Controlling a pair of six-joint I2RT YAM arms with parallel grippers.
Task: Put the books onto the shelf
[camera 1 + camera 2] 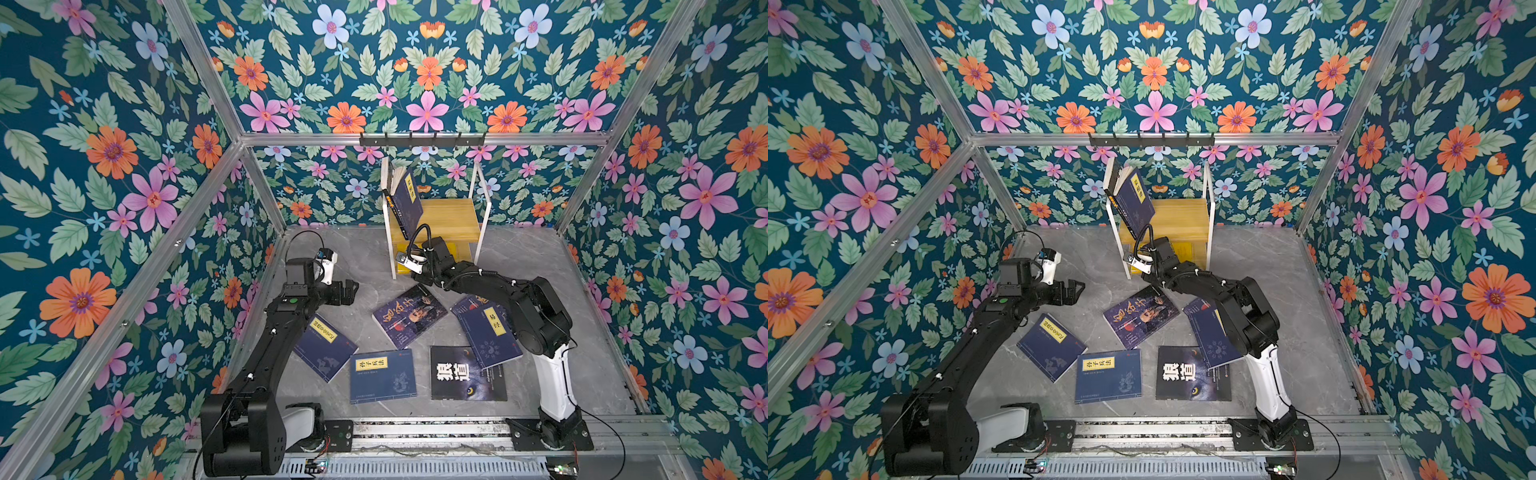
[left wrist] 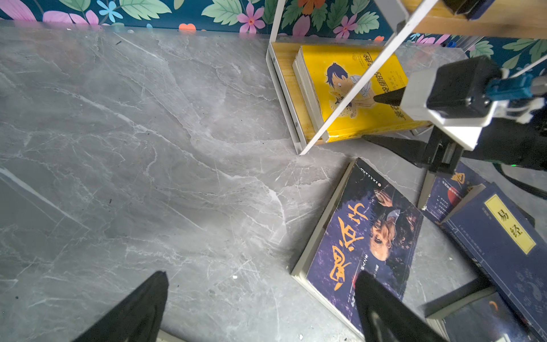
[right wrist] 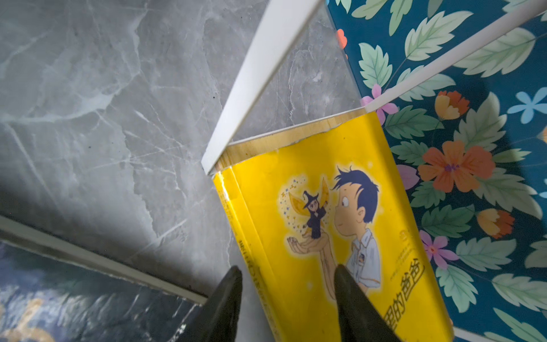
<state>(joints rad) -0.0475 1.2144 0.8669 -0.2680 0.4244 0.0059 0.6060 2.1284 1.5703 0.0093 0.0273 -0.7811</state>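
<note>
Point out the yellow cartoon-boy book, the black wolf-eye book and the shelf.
yellow cartoon-boy book (image 3: 322,207): right wrist view, front cover.
black wolf-eye book (image 1: 461,376): a top view, cover middle.
shelf (image 1: 451,218): a top view, bare upper board.

Both top views: cam head high at the front, looking steeply down & toward the back wall (image 1: 324,187), far enough to take in the whole tabletop (image 1: 365,257) (image 1: 1088,253); near-identical pics, slight sideways shift. Left wrist cam: low over the tabletop, facing the shelf (image 2: 278,77) & yellow book (image 2: 322,103). Right wrist cam: v. close above that book (image 3: 319,237). Both wrist views share the book & the shelf (image 3: 257,74) at its bottom corner.
</note>
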